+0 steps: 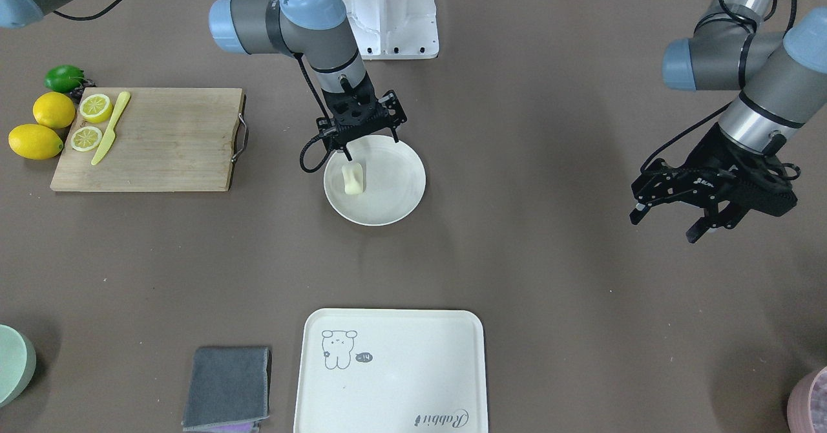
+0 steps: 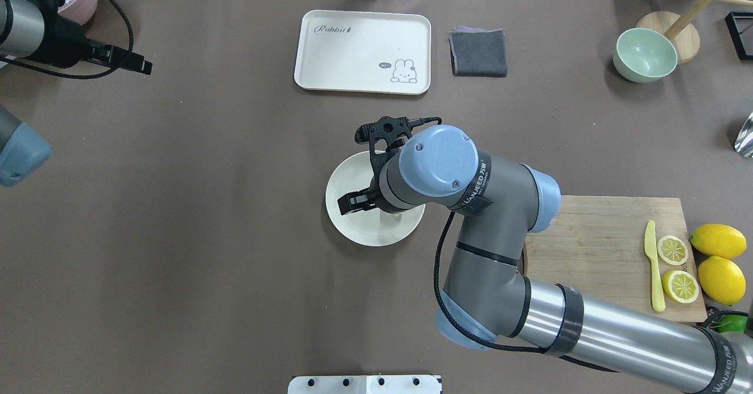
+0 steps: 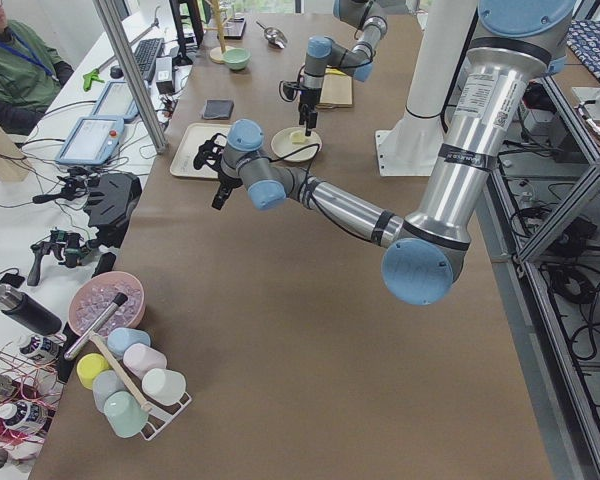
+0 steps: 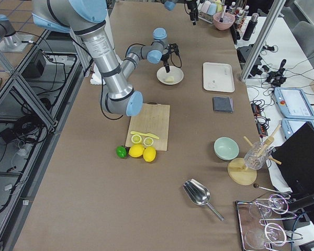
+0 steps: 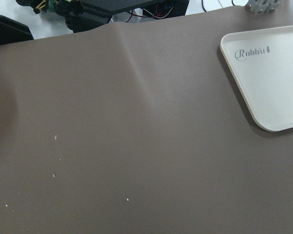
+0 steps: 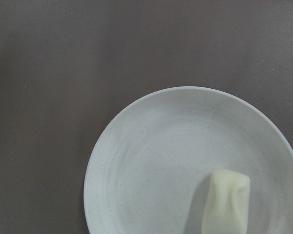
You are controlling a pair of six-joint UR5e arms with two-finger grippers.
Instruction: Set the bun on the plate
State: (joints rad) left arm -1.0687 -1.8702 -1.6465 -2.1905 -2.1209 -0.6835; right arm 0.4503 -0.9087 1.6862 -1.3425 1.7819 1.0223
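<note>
Now | bun (image 1: 353, 179) on plate (image 1: 395, 184), below right fingers (image 1: 349, 155) | spread, empty | left fingers (image 1: 696, 229) spread, empty

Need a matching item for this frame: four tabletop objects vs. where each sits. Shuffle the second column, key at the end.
Things:
1. bun
2. yellow knife
3. grey cloth
4. lime

Places:
A. lying on the wooden cutting board
B. on the table next to the cream tray
C. on the plate
D. on the table off the board's corner, by the whole lemons

Pairs: 1-C, 2-A, 3-B, 4-D
</note>
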